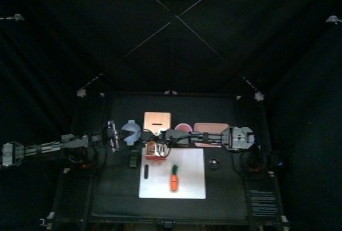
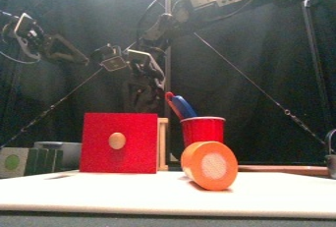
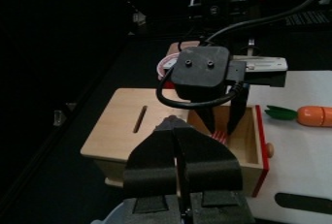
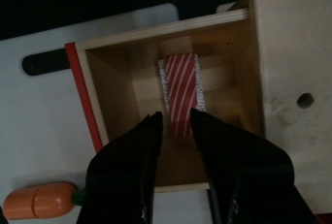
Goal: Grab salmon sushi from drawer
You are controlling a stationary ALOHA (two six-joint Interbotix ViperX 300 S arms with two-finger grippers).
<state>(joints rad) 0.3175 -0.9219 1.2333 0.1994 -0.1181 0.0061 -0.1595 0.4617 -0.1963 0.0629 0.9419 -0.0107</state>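
We see a white mat [image 1: 178,170] on the black bench [image 1: 114,180], an orange toy carrot [image 1: 173,179] lying on it and a dark handle slot cut through it, a red cup [image 2: 202,130] behind.

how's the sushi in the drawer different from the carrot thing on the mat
The sushi is a long block striped red and white; the carrot is a stubby, rounded orange piece with a green end. The sushi lies inside the open drawer, right in front of the right gripper; the carrot lies outside it on the white mat, past the drawer's red front. Both are small toy foods lying flat.
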